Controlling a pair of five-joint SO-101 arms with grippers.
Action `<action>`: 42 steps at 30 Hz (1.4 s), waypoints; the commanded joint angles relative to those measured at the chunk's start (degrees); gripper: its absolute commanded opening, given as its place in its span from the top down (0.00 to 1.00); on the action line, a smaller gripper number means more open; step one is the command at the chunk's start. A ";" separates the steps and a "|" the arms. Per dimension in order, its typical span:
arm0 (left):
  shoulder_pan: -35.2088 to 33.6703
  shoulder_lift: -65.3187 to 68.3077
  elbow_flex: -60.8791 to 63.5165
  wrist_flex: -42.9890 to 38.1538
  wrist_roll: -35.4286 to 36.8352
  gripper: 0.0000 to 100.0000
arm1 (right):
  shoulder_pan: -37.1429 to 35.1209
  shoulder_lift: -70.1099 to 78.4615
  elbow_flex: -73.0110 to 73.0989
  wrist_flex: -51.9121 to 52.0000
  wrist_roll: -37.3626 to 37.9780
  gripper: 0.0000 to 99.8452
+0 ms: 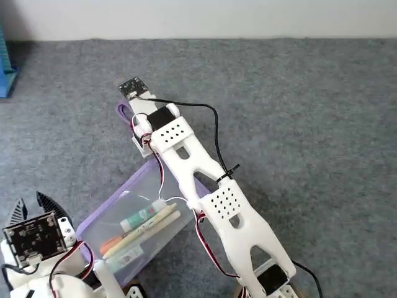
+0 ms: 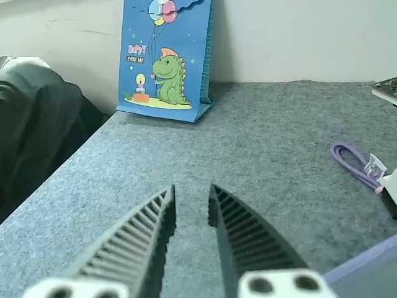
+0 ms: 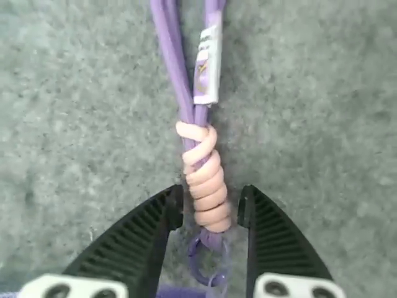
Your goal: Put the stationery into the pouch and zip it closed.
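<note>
Right wrist view: right gripper (image 3: 211,197), jaws narrowly parted, straddling the pink coil (image 3: 205,180) wound on the purple pull cord (image 3: 172,68); white tag (image 3: 208,62) beyond. Contact with the coil is uncertain; it seems not yet clamped. High view: clear purple pouch (image 1: 105,208) on grey felt (image 1: 298,112), stationery (image 1: 146,225) already inside. Left wrist view: left gripper (image 2: 192,200), jaws narrow, empty, near the pouch's edge. Step in hand, by judgement: zipping. Next move calls for closing on the coil and a straight pull along the zip, pouch probably steadied.
</note>
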 commanded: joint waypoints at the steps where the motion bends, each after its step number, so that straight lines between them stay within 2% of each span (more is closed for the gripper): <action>1: -0.09 -0.44 -0.66 0.09 0.53 0.92 | -0.66 -0.22 -2.37 0.40 0.70 0.84; 6: -0.09 -0.44 -0.66 0.09 0.35 0.92 | -0.31 1.71 -2.64 0.40 0.70 0.85; 10: -0.09 -0.44 -0.57 0.09 0.35 0.92 | -0.22 0.40 -2.81 0.48 0.70 1.00; 12: -0.09 -0.44 -0.57 0.09 0.35 0.92 | -0.22 -1.45 -2.81 1.27 0.70 0.97; 19: -0.09 -0.44 -0.57 0.09 0.44 0.92 | 0.57 -12.09 -2.81 5.93 0.35 0.99; 31: 0.00 -0.44 -0.57 -0.18 0.53 0.92 | 2.51 -37.67 -2.81 10.33 0.88 0.99; 42: 0.18 -0.35 -3.91 -0.18 0.62 0.91 | 0.75 -54.29 -2.81 10.15 9.14 0.99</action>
